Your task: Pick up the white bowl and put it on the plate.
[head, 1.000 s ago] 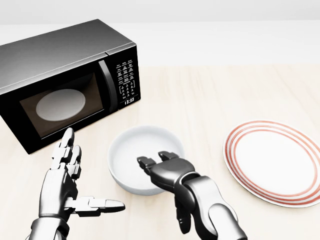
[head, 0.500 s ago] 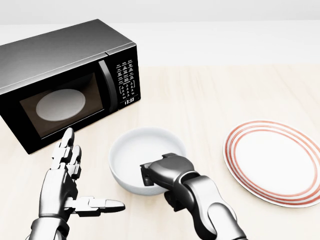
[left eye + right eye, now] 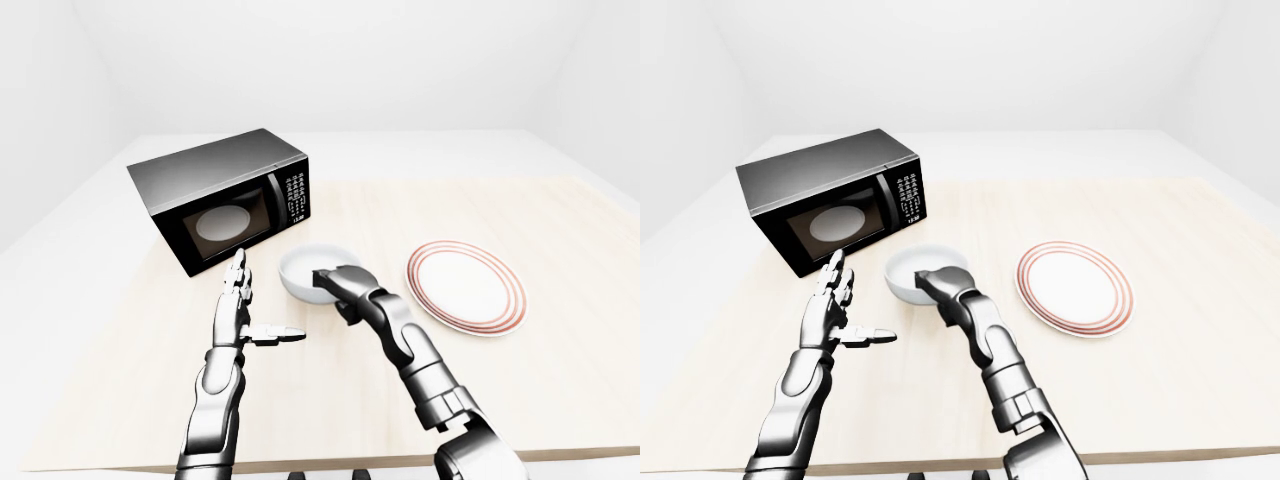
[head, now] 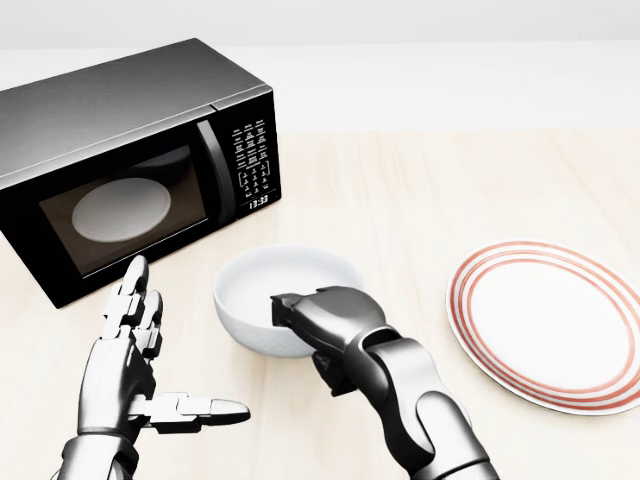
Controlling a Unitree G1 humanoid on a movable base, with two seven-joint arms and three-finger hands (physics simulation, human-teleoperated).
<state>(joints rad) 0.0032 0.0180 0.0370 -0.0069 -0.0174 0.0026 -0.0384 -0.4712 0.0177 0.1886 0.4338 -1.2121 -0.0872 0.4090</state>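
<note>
— Where the head view comes in close, what does the right hand (image 4: 325, 325) have?
— Its fingers (image 4: 292, 306) are clamped over the near rim of the white bowl (image 4: 270, 290). The bowl sits between the microwave (image 4: 130, 160) and the plate (image 4: 545, 320), well apart from the plate. It looks tipped a little and may be just off the bench (image 4: 400, 190), but I cannot tell for sure from this angle.
— And the left hand (image 4: 135, 375)?
— Open beside the bowl, fingers together, thumb pointing right, touching nothing.
— What do the eye views add?
— The whole bench to its edges, both forearms, and the pale room walls. The head view crops the microwave's left end and the plate's right rim; the left-eye view shows both whole.
— Anything the head view alone gives?
— The microwave's keypad and lit clock, which are too small in the eye views.
</note>
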